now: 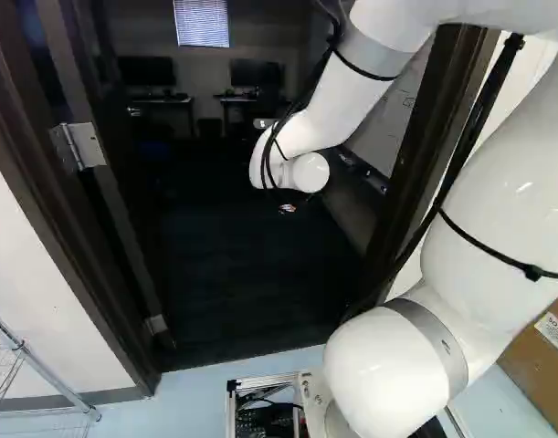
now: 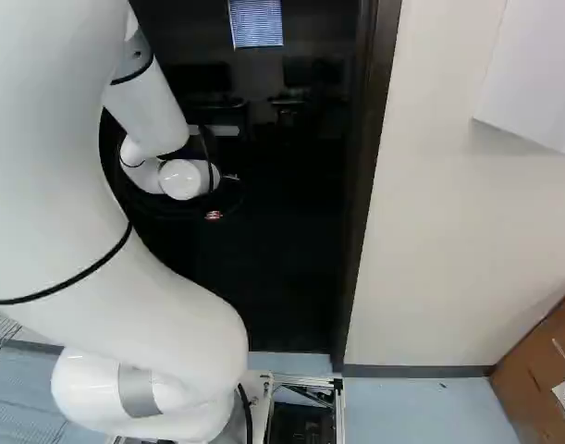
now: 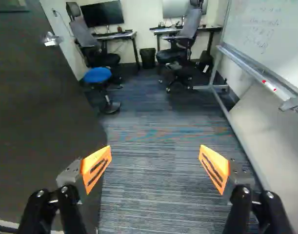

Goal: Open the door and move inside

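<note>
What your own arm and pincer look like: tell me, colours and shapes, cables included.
The glossy white robot arm has rounded, tube-like segments and grey rings at joints. Thin black straps wrap it, and black cables run along its outside. The pincer has two fingers: black linkages, grey blocks with small screws, and wedge-shaped orange pads with dark slots.

In the wrist view, we see a bin (image 3: 148, 58) between two desks (image 3: 114, 35), with chairs (image 3: 84, 35) and a blue stool (image 3: 97, 75) nearby, and a whiteboard (image 3: 266, 24). We find a rack (image 1: 23, 349) at the left base view's left and a box (image 2: 541, 365) at the right base view's right.
</note>
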